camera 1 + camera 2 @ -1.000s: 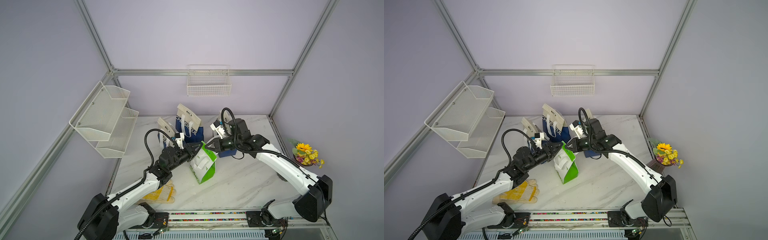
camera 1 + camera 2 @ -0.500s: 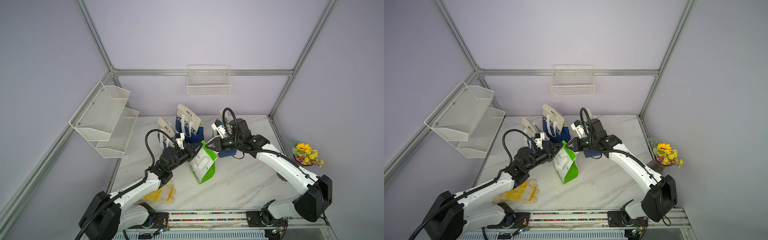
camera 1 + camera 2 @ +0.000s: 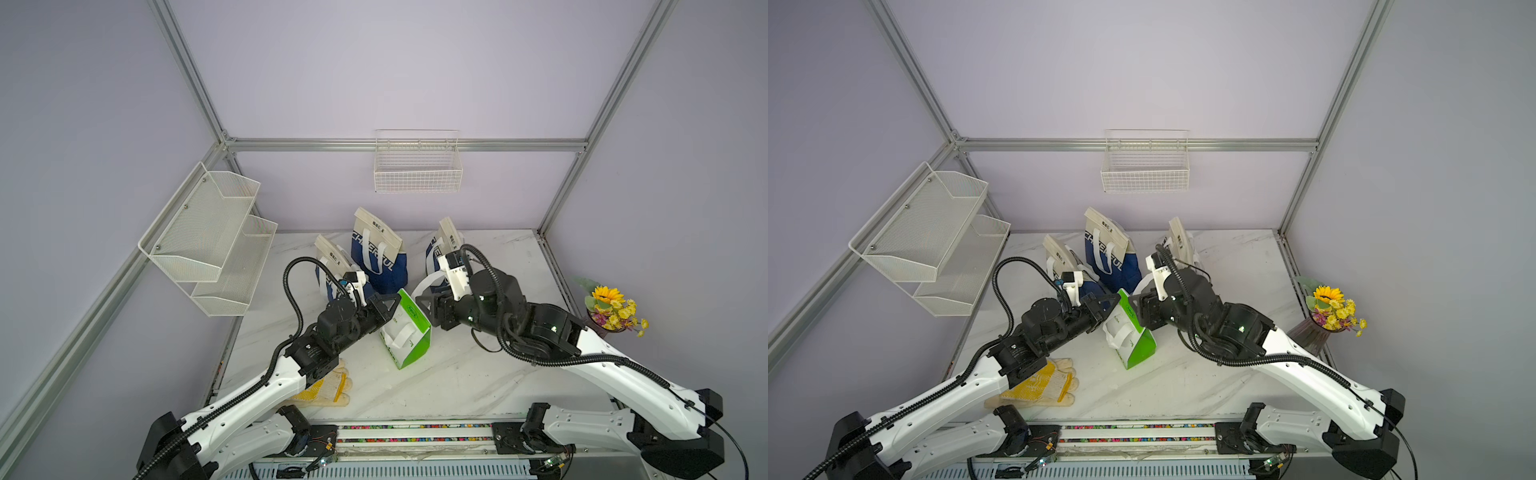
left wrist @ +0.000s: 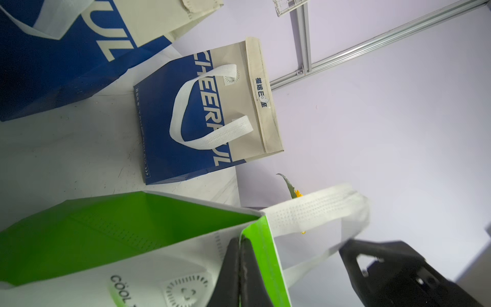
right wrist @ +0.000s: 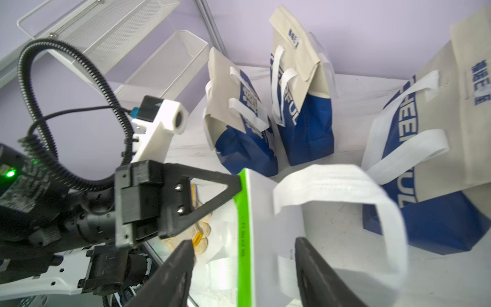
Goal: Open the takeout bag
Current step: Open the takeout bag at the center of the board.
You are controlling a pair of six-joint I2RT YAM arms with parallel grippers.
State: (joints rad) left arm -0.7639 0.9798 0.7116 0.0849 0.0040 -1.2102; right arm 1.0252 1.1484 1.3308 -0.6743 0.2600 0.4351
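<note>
The takeout bag (image 3: 406, 334) (image 3: 1136, 336) is green and white with white handles and stands upright mid-table. My left gripper (image 3: 394, 301) (image 4: 240, 245) is shut on the bag's top rim (image 4: 255, 234), pinching the white wall beside the green band. My right gripper (image 3: 423, 308) (image 5: 243, 240) is open on the bag's other side. Its fingers (image 5: 180, 255) straddle the green top edge (image 5: 243, 228) with a gap on each side. A white handle loop (image 5: 345, 186) sticks up beyond them. The bag's mouth looks narrow.
Three blue and beige bags (image 3: 378, 257) (image 3: 332, 270) (image 3: 441, 245) stand close behind. Yellow and white gloves (image 3: 328, 386) lie under the left arm. Flowers (image 3: 611, 307) sit at the right edge. Mesh shelves (image 3: 216, 241) and a wire basket (image 3: 417, 174) hang on the walls.
My right gripper has opened and let go of the bag's top. My left gripper has closed fully on the rim. The bag has stayed in place.
</note>
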